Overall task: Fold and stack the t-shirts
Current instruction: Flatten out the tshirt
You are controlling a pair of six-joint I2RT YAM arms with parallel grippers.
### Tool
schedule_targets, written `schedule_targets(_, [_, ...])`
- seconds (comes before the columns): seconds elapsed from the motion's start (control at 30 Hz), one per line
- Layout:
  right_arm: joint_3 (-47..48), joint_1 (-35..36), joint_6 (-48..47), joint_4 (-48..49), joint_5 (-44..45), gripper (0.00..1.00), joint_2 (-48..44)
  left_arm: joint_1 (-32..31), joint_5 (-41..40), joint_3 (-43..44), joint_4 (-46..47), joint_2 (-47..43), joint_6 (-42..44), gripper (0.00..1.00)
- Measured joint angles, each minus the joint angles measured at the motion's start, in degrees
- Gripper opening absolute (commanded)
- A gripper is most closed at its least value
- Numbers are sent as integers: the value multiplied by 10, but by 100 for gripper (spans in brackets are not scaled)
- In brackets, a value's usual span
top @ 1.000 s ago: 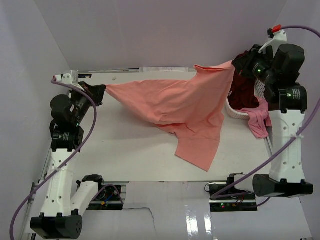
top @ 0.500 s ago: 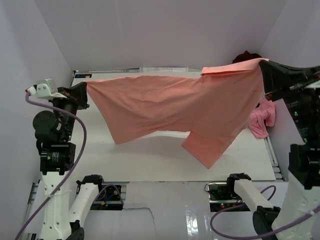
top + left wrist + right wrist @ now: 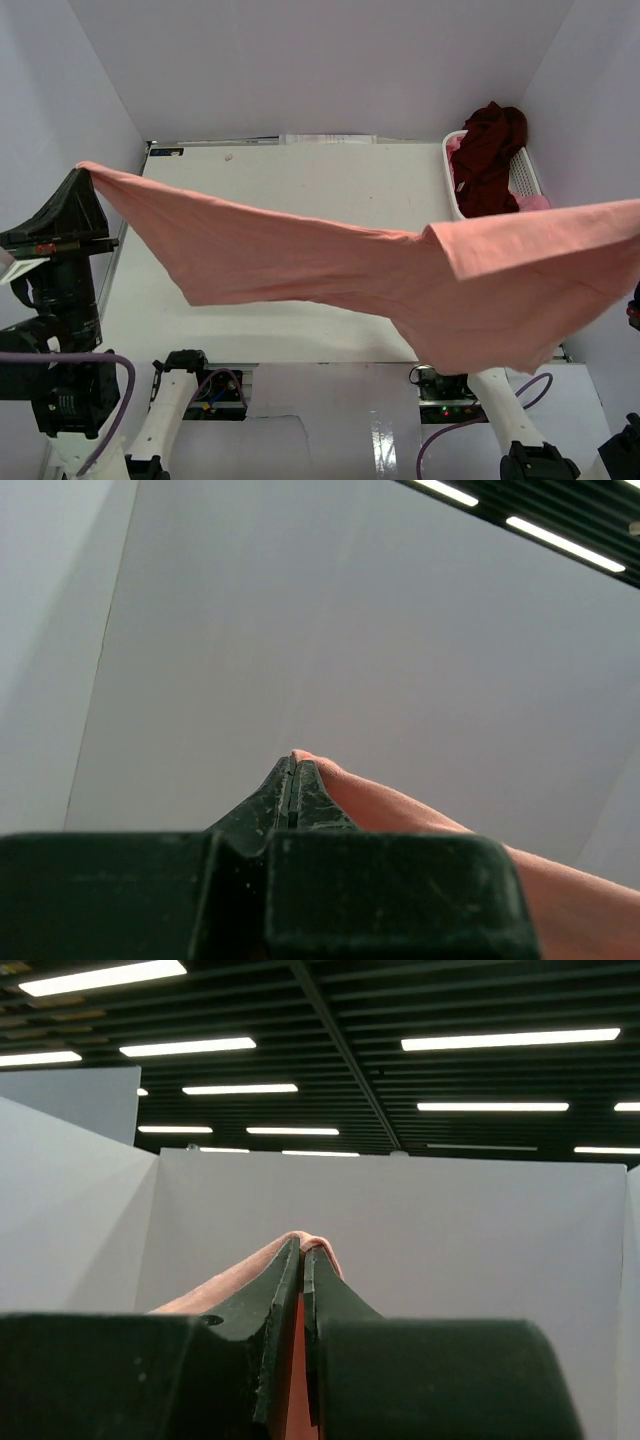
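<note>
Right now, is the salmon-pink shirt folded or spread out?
Spread out: the salmon-pink shirt hangs stretched in the air between the left hand and right hand, each pinching an edge.

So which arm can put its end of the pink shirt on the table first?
Probably left. The left claw pinches a corner of the salmon shirt by the table's left edge. The right claw, also shut on it, is outside the top view, and that end appears beyond the table.
</note>
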Motion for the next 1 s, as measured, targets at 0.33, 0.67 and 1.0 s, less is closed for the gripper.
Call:
schedule_targets(0.33, [-13,-7,61,59,-28,8,-11,-22,-61,-3,-10,-34,25,0])
schedule_targets(0.67, [-316,-20,176,73,-55,8,-28,-29,-93,-200,-38,-81,-20,0])
schedule_targets(1.0, [-545,-19,224,30,-74,8,80,-29,-132,-403,-56,-34,-122,0])
